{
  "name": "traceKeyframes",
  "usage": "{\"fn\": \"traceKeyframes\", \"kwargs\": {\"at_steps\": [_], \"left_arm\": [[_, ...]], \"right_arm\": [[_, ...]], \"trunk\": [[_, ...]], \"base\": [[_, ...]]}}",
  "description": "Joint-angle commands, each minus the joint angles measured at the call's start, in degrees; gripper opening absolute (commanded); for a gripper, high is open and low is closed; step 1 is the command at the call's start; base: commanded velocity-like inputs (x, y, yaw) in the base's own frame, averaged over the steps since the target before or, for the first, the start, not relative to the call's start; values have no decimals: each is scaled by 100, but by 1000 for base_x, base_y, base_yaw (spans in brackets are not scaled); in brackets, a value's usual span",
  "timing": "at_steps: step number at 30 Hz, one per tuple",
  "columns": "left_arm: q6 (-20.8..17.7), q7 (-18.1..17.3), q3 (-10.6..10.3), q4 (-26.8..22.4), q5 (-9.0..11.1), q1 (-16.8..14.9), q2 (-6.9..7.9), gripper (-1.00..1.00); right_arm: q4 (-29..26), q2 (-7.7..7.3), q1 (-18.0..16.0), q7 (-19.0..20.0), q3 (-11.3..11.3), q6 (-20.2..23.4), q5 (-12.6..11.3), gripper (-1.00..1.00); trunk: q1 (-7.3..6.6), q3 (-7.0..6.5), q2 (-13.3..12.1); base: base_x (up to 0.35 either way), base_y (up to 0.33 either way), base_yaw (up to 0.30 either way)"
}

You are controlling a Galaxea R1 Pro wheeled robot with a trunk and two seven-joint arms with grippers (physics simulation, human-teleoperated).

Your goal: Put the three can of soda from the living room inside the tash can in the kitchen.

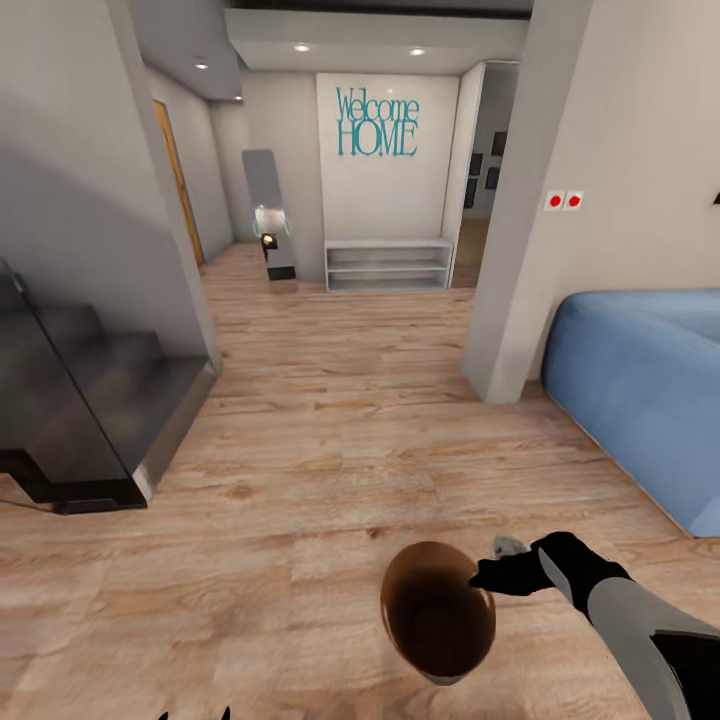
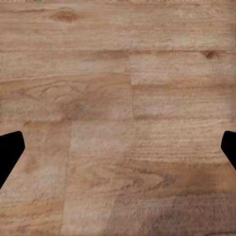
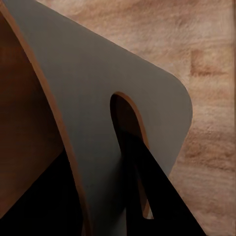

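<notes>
**Bin in hand, no cans in it yet**

Head view: my right gripper (image 1: pixel 490 572) holds the bin (image 1: pixel 437 610) by its rim, low over the wood floor (image 1: pixel 330 420), the blue sofa (image 1: pixel 640 390) to the right. Its brown inside looks empty, so I judge all three cans remain to be collected.

Left wrist view: the fingertips (image 2: pixel 10 150) stand wide apart, holding nothing.

Right wrist view: a finger (image 3: pixel 157 196) passes through the handle slot in the bin's grey wall (image 3: pixel 98 98), clamped on it.

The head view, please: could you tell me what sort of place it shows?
Probably a home's entrance hall beside the living room: teal "Welcome HOME" wall lettering, a dark staircase, and a blue sofa on wood flooring.
</notes>
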State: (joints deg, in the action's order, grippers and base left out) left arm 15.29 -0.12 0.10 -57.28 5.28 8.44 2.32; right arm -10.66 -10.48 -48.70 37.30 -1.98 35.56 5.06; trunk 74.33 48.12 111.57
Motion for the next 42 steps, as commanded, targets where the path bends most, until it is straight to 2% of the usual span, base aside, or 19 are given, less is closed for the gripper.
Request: {"fn": "traceKeyframes", "kwargs": {"at_steps": [1, 7, 16, 22, 24, 26, 34, 42], "left_arm": [[2, 4, -3, 2, 0, -1, -1, 100], [17, 12, 0, -1, 9, -1, -1, 100], [32, -24, 7, -2, 30, -1, 11, 100], [35, -37, 6, 1, 6, -1, 13, 100], [35, -35, -10, 4, 1, -1, 13, 100], [32, -36, -16, 5, 0, -1, 14, 100], [31, -36, -28, 6, -2, -1, 14, 100], [49, -20, -31, -1, 17, -1, 14, 100]], "right_arm": [[-9, -44, 34, 66, -15, -3, -63, -100], [16, -214, 185, 233, -12, -379, -54, -100], [-6, -262, 502, 192, -12, -699, -44, -100], [11, -325, 687, 189, -19, -1139, -65, -100], [-7, -350, 899, 190, -24, -1381, -72, -100], [-10, -356, 949, 192, -31, -1472, -75, -100], [-21, -365, 1025, 235, -72, -1625, -99, -100], [-22, -352, 1037, 224, -71, -1647, -115, -100]], "trunk": [[-23, -19, -42], [-154, -127, -282], [-352, -288, -643], [-484, -396, -884], [-528, -432, -964], [-572, -468, -1044], [-747, -611, -1365], [-747, -611, -1365]], "base": [[0, 0, 0], [0, 0, 0], [0, 0, 0], [0, 0, 0], [0, 0, 0], [0, 0, 0], [0, 0, 0], [0, 0, 0]]}}
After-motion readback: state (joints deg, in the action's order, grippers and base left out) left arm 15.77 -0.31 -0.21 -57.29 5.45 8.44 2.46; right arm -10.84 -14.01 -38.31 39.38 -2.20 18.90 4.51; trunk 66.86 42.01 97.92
